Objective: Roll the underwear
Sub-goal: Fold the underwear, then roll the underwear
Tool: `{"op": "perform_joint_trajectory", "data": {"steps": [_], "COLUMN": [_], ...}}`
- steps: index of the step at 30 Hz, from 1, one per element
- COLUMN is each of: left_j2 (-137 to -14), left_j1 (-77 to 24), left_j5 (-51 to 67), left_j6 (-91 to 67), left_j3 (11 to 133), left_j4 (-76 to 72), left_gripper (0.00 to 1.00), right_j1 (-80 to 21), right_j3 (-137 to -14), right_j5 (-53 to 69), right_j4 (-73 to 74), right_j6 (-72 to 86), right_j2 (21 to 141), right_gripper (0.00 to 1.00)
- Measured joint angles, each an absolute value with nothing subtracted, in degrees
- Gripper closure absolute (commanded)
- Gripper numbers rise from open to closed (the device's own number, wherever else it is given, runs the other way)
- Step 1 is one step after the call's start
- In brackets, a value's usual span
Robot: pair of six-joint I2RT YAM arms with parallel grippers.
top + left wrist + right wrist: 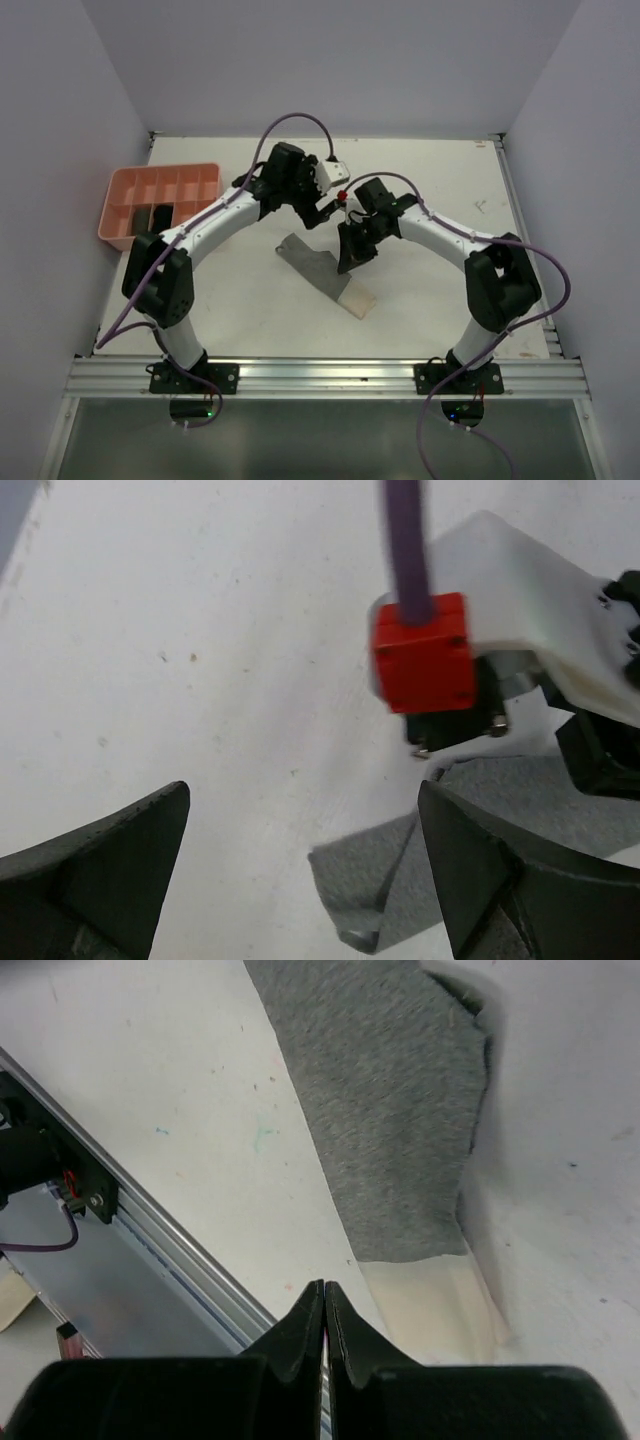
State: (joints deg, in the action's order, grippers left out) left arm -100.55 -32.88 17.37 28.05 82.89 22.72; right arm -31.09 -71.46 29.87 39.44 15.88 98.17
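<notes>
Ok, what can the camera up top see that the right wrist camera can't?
Only the top view shows the pink plastic compartment tray with black bundles inside, and the left gripper. Only the right wrist view shows, close up, the right gripper with its fingers pressed together. Both show the long grey cloth garment with a cream end lying flat on the white table, and the metal rail at its near edge.

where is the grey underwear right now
In the top view the grey underwear lies as a flat diagonal strip at the centre of the table, right by the right gripper, its cream end nearest the front rail.
</notes>
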Motion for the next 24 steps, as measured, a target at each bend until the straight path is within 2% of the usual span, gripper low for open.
{"op": "perform_joint_trajectory", "data": {"steps": [5, 9, 12, 17, 21, 24], "left_j2": [-99.59, -99.77, -101.06, -106.98, -110.74, -113.99], "left_j1": [-25.50, -25.19, -25.98, -26.28, -26.28, -26.39], "left_j5": [22.09, 22.13, 21.76, 19.57, 19.00, 19.29], "left_j6": [18.83, 15.16, 13.80, 13.26, 13.26, 14.37], "left_j3": [74.32, 68.73, 66.70, 67.24, 71.99, 76.14], "left_j4": [24.03, 25.06, 24.40, 22.76, 21.65, 20.97], "left_gripper": [0.00, 0.17, 0.21, 0.26, 0.31, 0.31], "right_j1": [-33.10, -33.10, -33.56, -35.14, -37.28, -38.96], "right_j3": [-64.62, -58.85, -55.61, -52.86, -52.80, -52.80], "right_j5": [29.67, 29.28, 29.04, 28.77, 28.42, 28.80], "right_j4": [34.61, 32.18, 30.79, 28.67, 26.39, 24.36], "right_j6": [18.22, 19.84, 20.82, 22.98, 24.95, 26.74], "right_j2": [99.29, 99.31, 99.31, 99.35, 99.37, 99.31], "right_gripper": [0.97, 0.97, 0.97, 0.98, 0.98, 0.96]}}
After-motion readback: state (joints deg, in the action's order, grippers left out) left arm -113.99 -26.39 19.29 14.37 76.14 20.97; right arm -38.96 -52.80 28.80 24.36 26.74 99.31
